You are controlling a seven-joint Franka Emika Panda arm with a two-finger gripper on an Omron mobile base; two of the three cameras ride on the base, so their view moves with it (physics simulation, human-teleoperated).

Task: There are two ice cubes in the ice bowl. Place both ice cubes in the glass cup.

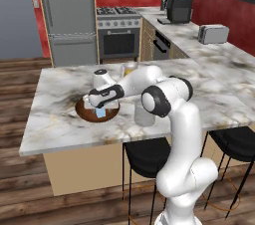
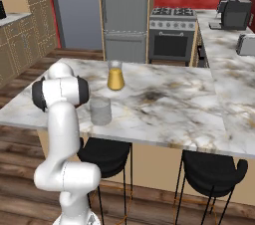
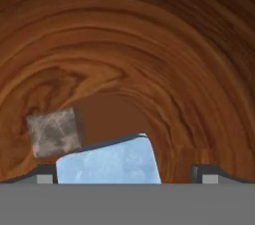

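My gripper (image 1: 95, 105) reaches down into the reddish-brown wooden ice bowl (image 1: 82, 112) on the island counter. In the hand view the gripper (image 3: 127, 175) is open, and one pale-blue ice cube (image 3: 107, 162) lies between its fingertips (image 3: 45, 176), close to the left tip and apart from the right one. The second ice cube (image 3: 54, 132) rests on the bowl's floor (image 3: 149, 59) just beyond, to the left, looking greyish. A pale-blue cube (image 1: 101, 113) also shows under the hand in the left base view. The clear glass cup (image 2: 100, 111) stands right of the bowl, near the counter's front edge.
A glass carafe of orange juice (image 2: 115, 75) stands behind the cup on the marble island (image 2: 169, 104). My own elbow (image 1: 159, 98) partly covers the cup (image 1: 143, 117). Black stools (image 2: 214, 169) sit under the counter's front edge. A toaster (image 1: 213, 34) is on the side counter.
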